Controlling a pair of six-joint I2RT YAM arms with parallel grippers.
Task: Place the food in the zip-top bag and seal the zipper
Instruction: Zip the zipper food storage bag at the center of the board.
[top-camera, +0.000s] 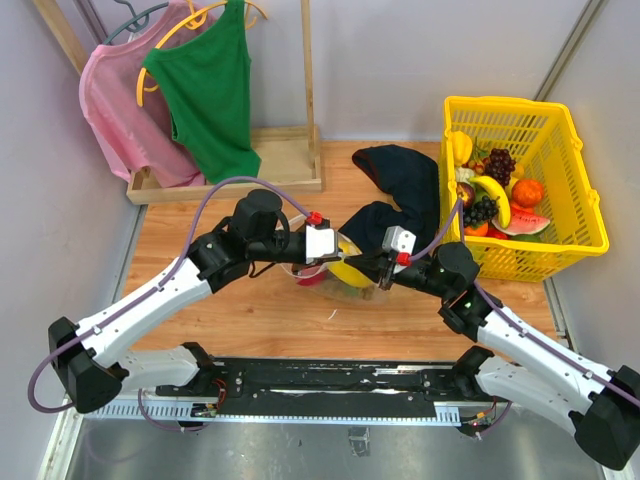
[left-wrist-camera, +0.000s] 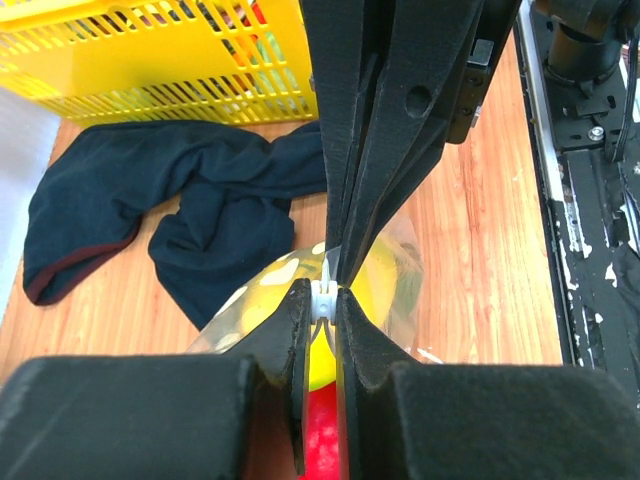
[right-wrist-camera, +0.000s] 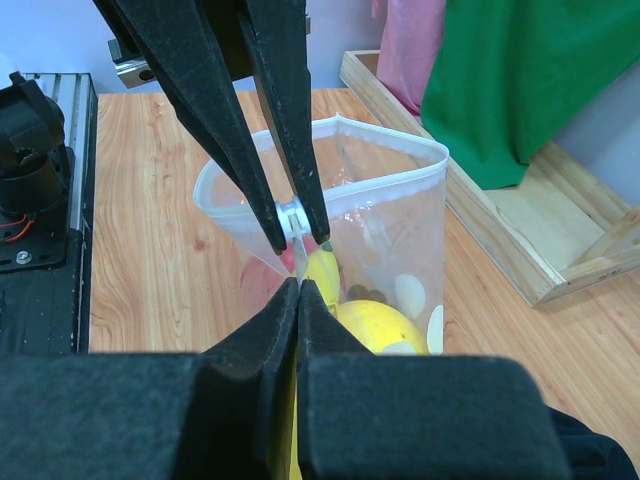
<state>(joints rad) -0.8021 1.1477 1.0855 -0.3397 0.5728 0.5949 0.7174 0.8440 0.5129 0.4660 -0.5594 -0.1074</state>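
Left gripper (left-wrist-camera: 322, 300) and right gripper (right-wrist-camera: 298, 285) both clenched on the zipper (right-wrist-camera: 385, 148); if my pinch slips, the bag (right-wrist-camera: 405, 240) won't seal.

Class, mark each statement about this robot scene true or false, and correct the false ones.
1. The zip-top bag is sealed. False: its mouth gapes open.
2. The left gripper and right gripper both pinch the bag's rim. True.
3. The yellow basket is empty. False: it holds fruit.
4. The navy cloth lies on the table. True.
5. Yellow fruit sits inside the bag. True.
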